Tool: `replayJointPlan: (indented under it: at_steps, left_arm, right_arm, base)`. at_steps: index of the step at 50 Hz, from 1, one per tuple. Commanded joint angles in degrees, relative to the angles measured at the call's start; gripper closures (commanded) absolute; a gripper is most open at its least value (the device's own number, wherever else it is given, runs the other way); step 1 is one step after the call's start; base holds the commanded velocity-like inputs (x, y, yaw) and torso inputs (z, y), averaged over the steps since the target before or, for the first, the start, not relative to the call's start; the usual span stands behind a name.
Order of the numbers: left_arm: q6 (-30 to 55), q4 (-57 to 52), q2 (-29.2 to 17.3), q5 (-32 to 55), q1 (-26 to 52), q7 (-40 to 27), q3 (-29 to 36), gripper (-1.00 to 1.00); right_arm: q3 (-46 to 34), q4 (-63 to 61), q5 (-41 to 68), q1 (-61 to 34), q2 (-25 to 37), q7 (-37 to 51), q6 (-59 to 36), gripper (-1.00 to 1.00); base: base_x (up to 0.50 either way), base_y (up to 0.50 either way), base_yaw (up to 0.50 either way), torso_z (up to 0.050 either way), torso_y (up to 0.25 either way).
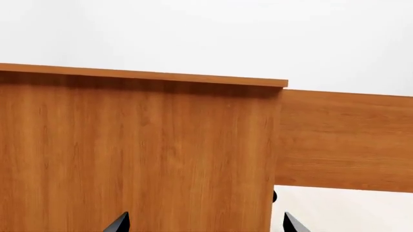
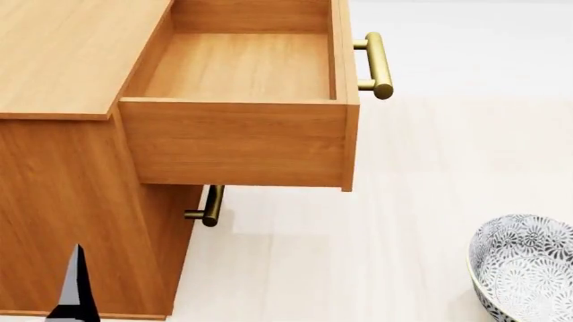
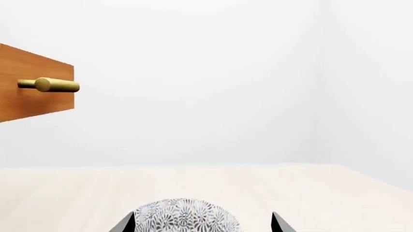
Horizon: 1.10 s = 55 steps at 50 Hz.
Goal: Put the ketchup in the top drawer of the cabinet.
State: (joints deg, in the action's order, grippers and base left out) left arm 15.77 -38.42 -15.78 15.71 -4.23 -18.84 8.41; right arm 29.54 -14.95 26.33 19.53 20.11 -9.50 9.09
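The cabinet (image 2: 63, 54) stands at the left of the head view. Its top drawer (image 2: 233, 144) is pulled out and its inside shows empty. The drawer has a brass handle (image 2: 378, 64). The ketchup is not in any view. My left gripper (image 1: 206, 226) is open and empty, facing the cabinet's side (image 1: 129, 154), with the drawer's side (image 1: 348, 140) beyond. One left fingertip (image 2: 76, 285) shows in the head view. My right gripper (image 3: 202, 226) is open, low over the floor, with the patterned bowl (image 3: 184, 217) just ahead between its fingertips.
The grey-white patterned bowl (image 2: 528, 268) sits on the pale floor at the lower right. The lower drawer's brass handle (image 2: 211, 206) shows under the open drawer. The drawer front and handle (image 3: 51, 85) appear at the edge of the right wrist view.
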Motion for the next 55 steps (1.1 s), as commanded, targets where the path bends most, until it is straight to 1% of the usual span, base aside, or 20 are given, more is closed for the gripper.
replayJointPlan:
  at_steps: [1,23,27,32,46,55]
  left_arm:
    - [-0.4,0.6,-0.3,0.1,0.1,-0.4,0.4,-1.00]
    - [-0.9,1.2,-1.0,0.9,0.2,-1.1,0.5,-1.00]
    - [-1.0,1.2,-1.1,1.0,0.2,-1.2,0.4,-1.00]
    - [-1.5,1.6,-1.2,1.1,0.1,-1.2,0.5,-1.00]
    - [-1.9,2.2,-1.4,1.6,0.2,-1.4,0.4,-1.00]
    - [-2.1,2.7,-1.5,1.8,0.4,-1.5,0.4,-1.00]
  right_arm:
    - [0.5,4.4,0.3,0.4,-1.2,-1.7,3.2,-1.00]
    - [1.7,12.0,-0.5,-1.2,-2.6,-2.0,6.9,-1.00]
    - [1.8,11.5,0.0,0.2,-3.1,-2.7,7.6,-1.00]
    - [2.3,12.6,1.5,2.7,-4.3,-5.8,10.9,-1.00]
    - [3.0,13.4,2.0,5.3,-6.1,-7.1,13.8,-1.00]
    - [3.0,15.4,1.9,4.8,-6.7,-7.4,15.1,-1.00]
  base:
    - [0.00,0.00,0.00,0.000,0.000]
    - [0.00,0.00,0.00,0.000,0.000]
    - [0.00,0.00,0.00,0.000,0.000]
    - [0.00,0.00,0.00,0.000,0.000]
    - [0.00,0.00,0.00,0.000,0.000]
    - [0.00,0.00,0.00,0.000,0.000]
